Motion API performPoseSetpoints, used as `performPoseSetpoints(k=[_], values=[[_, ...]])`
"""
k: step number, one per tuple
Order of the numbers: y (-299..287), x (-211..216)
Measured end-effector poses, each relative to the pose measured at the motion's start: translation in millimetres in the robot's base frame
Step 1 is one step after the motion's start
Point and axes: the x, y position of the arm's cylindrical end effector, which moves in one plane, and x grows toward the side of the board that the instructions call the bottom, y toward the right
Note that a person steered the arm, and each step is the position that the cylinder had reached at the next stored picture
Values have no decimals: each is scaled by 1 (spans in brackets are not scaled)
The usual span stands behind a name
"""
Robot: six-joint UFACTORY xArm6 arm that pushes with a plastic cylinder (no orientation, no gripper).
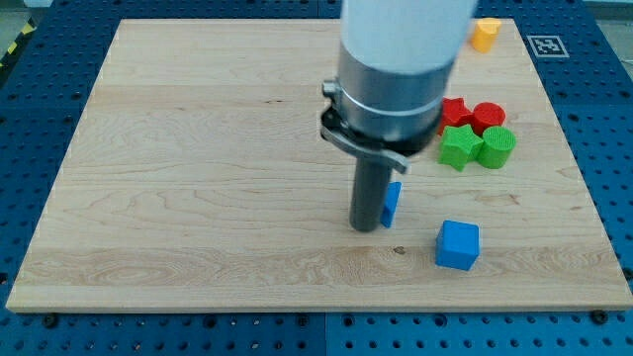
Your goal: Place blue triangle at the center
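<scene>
- Tip (367,228) was seen touching the blue triangle (393,203) on its left, nothing gripped, below board (198,148) centre.
- Blue cube (457,244) lay near, lower right.
- Tip judged best brought round beneath the triangle; short pushes upward and leftward advised.

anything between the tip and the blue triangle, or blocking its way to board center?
Nothing visible. My tip sits right against the blue triangle, on its left in the view. The blue cube lies lower right, and the red and green blocks cluster at the right, away from center.
</scene>
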Motion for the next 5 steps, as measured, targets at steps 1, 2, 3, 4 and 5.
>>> performPoseSetpoints(k=[1,2,3,4,5], values=[[3,-2],[9,40],[58,40],[62,24],[62,24]])
